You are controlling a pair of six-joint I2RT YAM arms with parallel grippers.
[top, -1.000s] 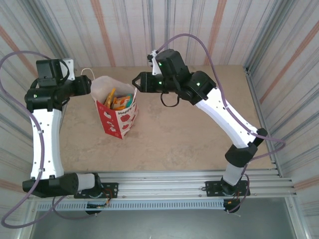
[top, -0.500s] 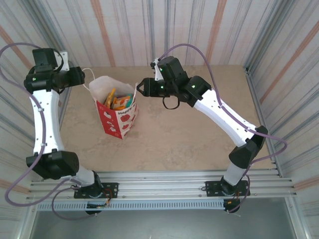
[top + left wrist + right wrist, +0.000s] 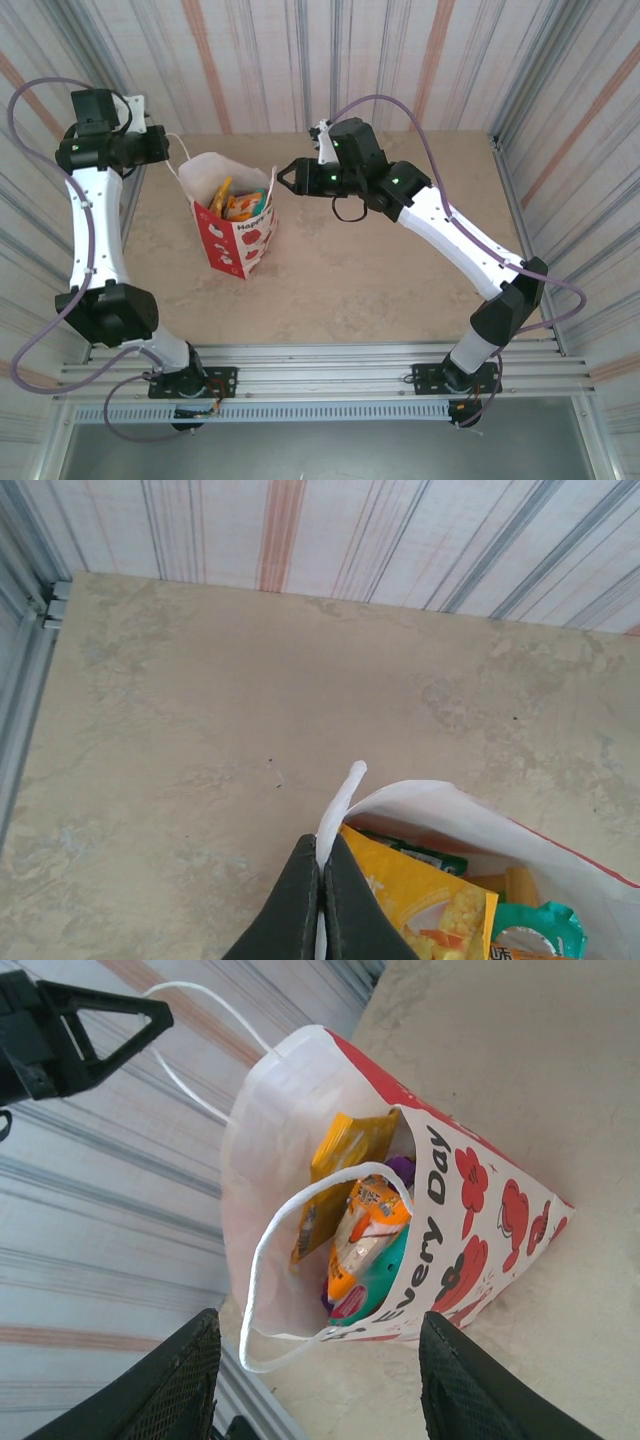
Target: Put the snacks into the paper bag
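At 10 o'clock on the bench (image 3: 400, 280), left jaws: left gripper (image 3: 322, 848) pressed fully together on the white handle (image 3: 345, 790), pinching the loop.
Left arm: raised along the 9 o'clock edge, wrist turned toward 3 o'clock.
Right jaws: right gripper (image 3: 318, 1318) about half open, holding nothing, touching nothing, just off the bag mouth at its 3 o'clock.
Right arm: stretched from 5 o'clock toward 11 o'clock.
Bag spot: paper bag (image 3: 240, 245) stands on the bench, mouth open.
Contents: snacks (image 3: 360, 1230) inside it, yellow, orange, teal.
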